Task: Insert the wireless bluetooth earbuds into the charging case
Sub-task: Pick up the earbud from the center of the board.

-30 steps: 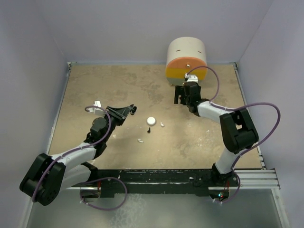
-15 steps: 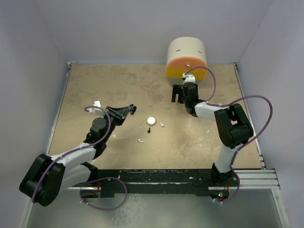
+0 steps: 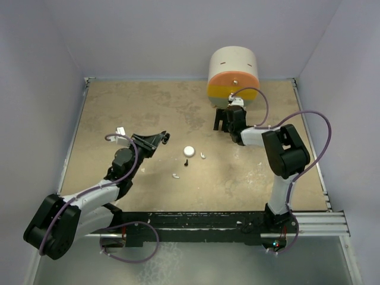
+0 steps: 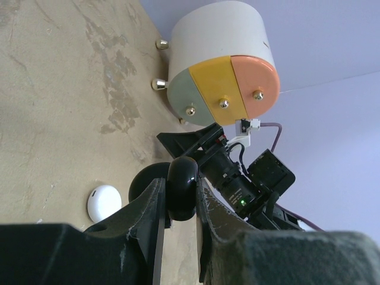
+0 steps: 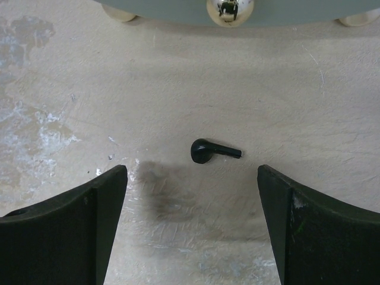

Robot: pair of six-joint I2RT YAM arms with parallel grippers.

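My left gripper [image 3: 162,137] is shut on a black round charging case [image 4: 181,187] and holds it on edge above the table. My right gripper [image 3: 222,123] is open, pointing down just in front of the drum. A black earbud [image 5: 208,150] lies on the table between and slightly beyond its fingertips [image 5: 101,208], touching neither. My right gripper [image 5: 191,172] holds nothing. A white round case [image 3: 189,151] sits mid-table, with a white earbud [image 3: 203,155] to its right, a black earbud [image 3: 186,162] below it and another white earbud [image 3: 176,176] nearer me.
A round white drum [image 3: 233,70] with an orange, yellow and grey face with metal knobs [image 4: 224,103] stands at the back, right behind my right gripper. Pale walls close the table on three sides. The white case also shows in the left wrist view [image 4: 104,202].
My right gripper has moved a little left and down toward the table, its forearm folding in. My left arm and the case have stayed put.
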